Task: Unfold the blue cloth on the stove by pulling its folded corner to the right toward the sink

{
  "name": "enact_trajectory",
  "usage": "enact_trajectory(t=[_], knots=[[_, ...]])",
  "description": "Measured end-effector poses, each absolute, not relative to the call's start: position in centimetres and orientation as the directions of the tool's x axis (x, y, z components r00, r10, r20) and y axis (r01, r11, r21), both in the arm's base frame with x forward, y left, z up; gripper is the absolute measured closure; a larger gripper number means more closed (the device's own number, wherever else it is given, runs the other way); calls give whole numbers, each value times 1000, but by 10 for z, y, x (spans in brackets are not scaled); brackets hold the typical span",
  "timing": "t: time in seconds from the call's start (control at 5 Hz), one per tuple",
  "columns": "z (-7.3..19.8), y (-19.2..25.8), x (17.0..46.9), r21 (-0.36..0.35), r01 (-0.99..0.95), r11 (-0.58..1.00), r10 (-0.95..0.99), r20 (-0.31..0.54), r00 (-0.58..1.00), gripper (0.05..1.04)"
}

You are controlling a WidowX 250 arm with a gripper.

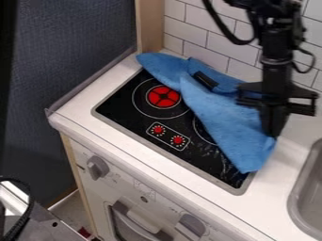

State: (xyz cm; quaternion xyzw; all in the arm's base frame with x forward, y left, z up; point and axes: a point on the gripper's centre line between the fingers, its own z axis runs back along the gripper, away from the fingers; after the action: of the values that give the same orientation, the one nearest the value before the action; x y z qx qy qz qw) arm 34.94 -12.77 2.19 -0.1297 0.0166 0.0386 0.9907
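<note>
Soft, matt cloth (pixel 220 117) lies over a glossy, smooth stove top (pixel 125 113); matt wood post (pixel 149 28) at twelve o'clock, smooth tiles (pixel 198 42) at one, smooth sink (pixel 309 194) at four, textured matt panel (pixel 69 56) at ten.

The black gripper (pixel 273 134) points downward at the right edge of the blue cloth (pixel 226 122). The cloth lies in folds across the rear and right side of the black stovetop (pixel 119 106), with a small black item (pixel 205 81) near its rear edge. A round red burner marking (pixel 164 97) is exposed—two red dials (pixel 168 135) sit nearer the front. The stovetop is set into the white countertop (pixel 82 106). Adjacent components: grey sink (pixel 293 202) at right, tiled wall (pixel 217 44) at rear—grey front knobs (pixel 97 167) below.
</note>
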Motion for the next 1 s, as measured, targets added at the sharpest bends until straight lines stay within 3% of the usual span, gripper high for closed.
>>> enact_trajectory(t=[0.2,0.4,0.6,0.8,1.0], knots=[[8,-141,351,-282,-68,957,55,-55,997,1010],[2,-144,345,-295,-74,953,58,-63,996,864],[-6,-145,333,-228,-68,971,49,-86,995,610],[15,-148,330,-223,1,975,-12,-46,999,296],[43,-148,333,-240,37,970,-31,26,999,80]])
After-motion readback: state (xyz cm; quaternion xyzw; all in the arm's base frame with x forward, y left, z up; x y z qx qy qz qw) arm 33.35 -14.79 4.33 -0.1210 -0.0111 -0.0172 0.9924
